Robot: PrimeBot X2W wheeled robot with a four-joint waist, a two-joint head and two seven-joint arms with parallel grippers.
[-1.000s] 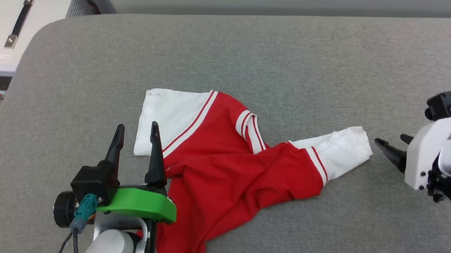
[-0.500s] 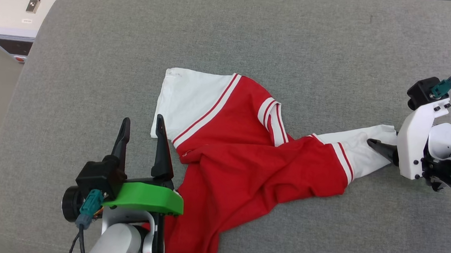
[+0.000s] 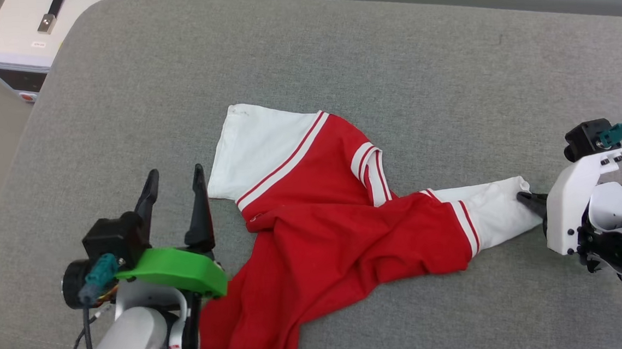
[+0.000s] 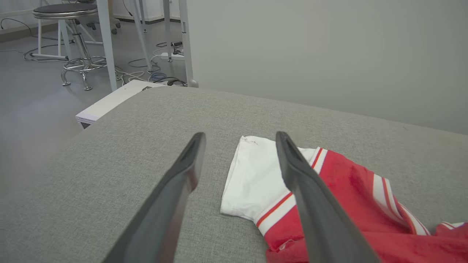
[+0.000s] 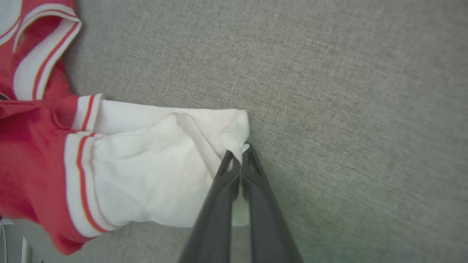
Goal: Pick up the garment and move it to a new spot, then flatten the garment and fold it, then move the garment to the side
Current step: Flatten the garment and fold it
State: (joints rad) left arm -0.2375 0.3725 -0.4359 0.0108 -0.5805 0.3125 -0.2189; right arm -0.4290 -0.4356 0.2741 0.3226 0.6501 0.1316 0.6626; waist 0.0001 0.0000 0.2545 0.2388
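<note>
At the lower left of the head view, the left gripper hovers with its jaws apart and empty, as a second ago, just beside the flat white sleeve. The garment lies crumpled across the middle of the grey cushion. The change is at the right edge: the right gripper, which was open and clear of the cloth a second ago, has reached the other sleeve's cuff and clamped on it. The pick-up looks begun; a lift can likely follow.
</note>
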